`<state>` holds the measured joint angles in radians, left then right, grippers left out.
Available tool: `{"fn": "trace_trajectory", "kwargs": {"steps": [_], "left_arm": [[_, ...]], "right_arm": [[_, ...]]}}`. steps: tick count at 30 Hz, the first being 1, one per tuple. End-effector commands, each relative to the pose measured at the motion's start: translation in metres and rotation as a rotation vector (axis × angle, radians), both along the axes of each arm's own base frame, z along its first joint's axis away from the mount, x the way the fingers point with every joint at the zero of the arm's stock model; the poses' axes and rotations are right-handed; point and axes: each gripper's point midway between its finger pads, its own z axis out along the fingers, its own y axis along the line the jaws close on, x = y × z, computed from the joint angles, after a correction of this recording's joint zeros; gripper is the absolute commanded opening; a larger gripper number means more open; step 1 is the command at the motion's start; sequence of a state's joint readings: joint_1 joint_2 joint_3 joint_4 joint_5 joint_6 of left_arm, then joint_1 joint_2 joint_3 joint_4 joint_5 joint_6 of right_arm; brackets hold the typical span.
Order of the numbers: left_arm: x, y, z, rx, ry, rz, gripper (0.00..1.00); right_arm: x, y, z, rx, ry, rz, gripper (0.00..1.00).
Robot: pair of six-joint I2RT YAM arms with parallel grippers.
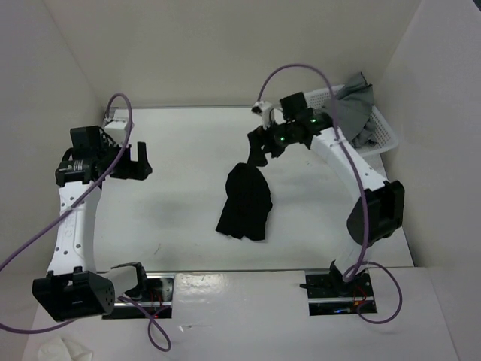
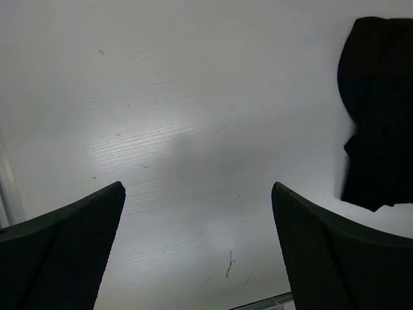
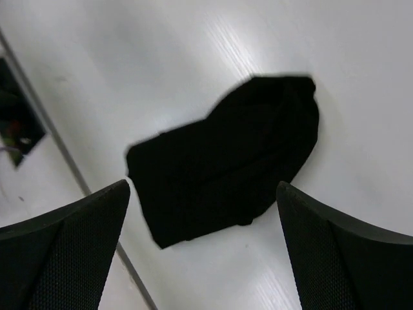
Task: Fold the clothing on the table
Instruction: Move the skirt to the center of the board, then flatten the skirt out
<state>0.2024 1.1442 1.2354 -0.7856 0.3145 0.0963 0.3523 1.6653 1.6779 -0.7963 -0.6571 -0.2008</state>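
Along the near edge of the table (image 1: 180, 226), by the metal rail (image 1: 225, 271) and the two arm bases, nothing of the task lies. A little further in, around the middle of the tabletop and slightly to the right, sits the clothing (image 1: 244, 201) — a crumpled black heap, bunched narrow at its far end and wider toward the near edge, not laid flat.

The left gripper (image 2: 198, 186) hangs over bare tabletop on the left side with its jaws spread wide and nothing between them; the clothing is well off to its right. The right gripper (image 3: 203, 184) is above the far end of the heap, jaws likewise wide apart and empty. From the top view it looks to be just clear of the cloth, though the black-on-black overlap makes that hard to be sure of.

The risk I see is in the heap itself. With layers doubled over each other, a pinch may take several thicknesses at once or miss a true corner, and the fold would then come out lopsided. Dragging with one arm alone could also pull the cloth toward the right edge instead of spreading it.

At the far right corner a white basket (image 1: 385, 137) holds grey garments (image 1: 353, 101) — a wide sweep of the right arm could snag them.

No brand, label or writing can be read anywhere.
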Motion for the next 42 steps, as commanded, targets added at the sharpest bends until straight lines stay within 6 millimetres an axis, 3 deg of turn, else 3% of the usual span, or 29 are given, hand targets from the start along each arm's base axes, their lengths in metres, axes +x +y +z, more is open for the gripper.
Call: {"fn": "trace_trajectory", "kwargs": {"steps": [1,5,8,11,13,15,17,19,20,23,26,28,29,34,35,40,42], "left_arm": [[0.001,-0.014,-0.007,-0.004,0.004,-0.091,1.0],[0.006,-0.034,-0.026,-0.017,0.07,-0.18,1.0],[0.004,-0.056,-0.048,-0.015,0.155,-0.269,0.96],[0.002,-0.084,-0.066,-0.003,0.223,-0.381,0.84],[0.002,-0.095,-0.079,0.033,0.26,-0.421,0.73],[0.004,-0.107,-0.079,0.076,0.26,-0.456,0.7],[0.01,-0.104,-0.08,0.085,0.262,-0.422,0.72],[0.017,-0.096,-0.074,0.076,0.242,-0.383,0.8],[0.022,-0.085,-0.067,0.055,0.226,-0.338,0.9],[0.022,-0.064,-0.061,0.064,0.212,-0.249,1.0],[0.016,-0.031,-0.057,0.138,0.189,-0.125,1.0],[0.013,-0.016,-0.051,0.168,0.168,-0.044,1.0],[0.006,-0.003,-0.045,0.207,0.147,0.009,1.0],[-0.017,0.018,-0.022,0.225,0.056,0.105,1.0],[-0.022,0.016,-0.023,0.218,0.054,0.098,1.0],[-0.041,0.035,-0.016,0.211,0.038,0.176,1.0],[-0.042,0.031,-0.013,0.188,0.025,0.161,1.0]], "right_arm": [[0.026,-0.027,-0.045,-0.247,-0.064,-0.148,0.98],[0.041,-0.056,-0.058,-0.432,-0.133,-0.272,0.98],[0.031,-0.067,-0.057,-0.503,-0.174,-0.29,0.98],[0.023,-0.088,-0.068,-0.585,-0.184,-0.324,0.98],[0.007,-0.099,-0.074,-0.62,-0.191,-0.307,0.98],[-0.011,-0.1,-0.075,-0.604,-0.186,-0.261,0.98],[-0.022,-0.097,-0.071,-0.58,-0.186,-0.211,0.98],[-0.036,-0.093,-0.073,-0.554,-0.159,-0.158,0.98],[-0.041,-0.093,-0.072,-0.551,-0.161,-0.138,0.98],[-0.053,-0.081,-0.072,-0.523,-0.156,-0.063,0.98],[-0.063,-0.064,-0.083,-0.559,-0.162,0.011,0.98],[-0.065,-0.062,-0.099,-0.65,-0.176,0.03,0.98],[-0.075,-0.052,-0.105,-0.678,-0.195,0.072,0.98],[-0.078,-0.023,-0.127,-0.767,-0.271,0.14,0.98],[-0.086,-0.009,-0.129,-0.779,-0.3,0.18,0.98],[-0.111,0.022,-0.148,-0.859,-0.386,0.279,0.97],[-0.118,0.031,-0.149,-0.867,-0.406,0.306,0.97]]}}
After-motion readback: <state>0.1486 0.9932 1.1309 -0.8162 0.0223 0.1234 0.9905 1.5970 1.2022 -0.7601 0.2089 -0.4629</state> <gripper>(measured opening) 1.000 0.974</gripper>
